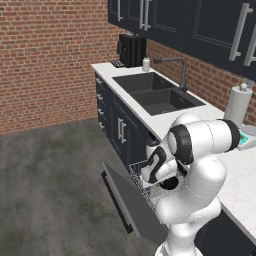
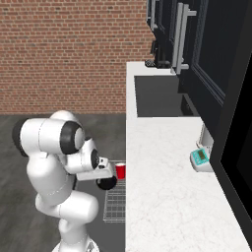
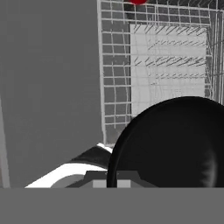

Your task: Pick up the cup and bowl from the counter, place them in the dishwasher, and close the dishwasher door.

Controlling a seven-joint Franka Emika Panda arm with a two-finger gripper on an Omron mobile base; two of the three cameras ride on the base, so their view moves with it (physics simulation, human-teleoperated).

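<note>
The black bowl (image 3: 175, 144) hangs at my gripper (image 2: 105, 178) above the dishwasher's silvery wire rack (image 3: 166, 57), and the gripper is shut on its rim. From the left, the bowl (image 1: 171, 183) shows under my hand, over the rack (image 1: 145, 175). The red cup (image 2: 120, 171) stands at the far end of the rack (image 2: 114, 204), away from the bowl (image 2: 107, 184); only its edge (image 3: 138, 1) peeks in at the top of the hand view. The dishwasher door (image 1: 131, 200) lies dropped open, grey side up (image 3: 48, 87). The white counter (image 2: 162, 187) runs to the right.
A double sink (image 1: 157, 92) with a dark faucet (image 1: 177, 67) sits further along the counter, and a black coffee machine (image 1: 131, 50) stands at its far end. Nearby are a paper towel roll (image 1: 238, 105) and a teal scale (image 2: 201, 158). Dark upper cabinets (image 2: 206, 59) hang overhead.
</note>
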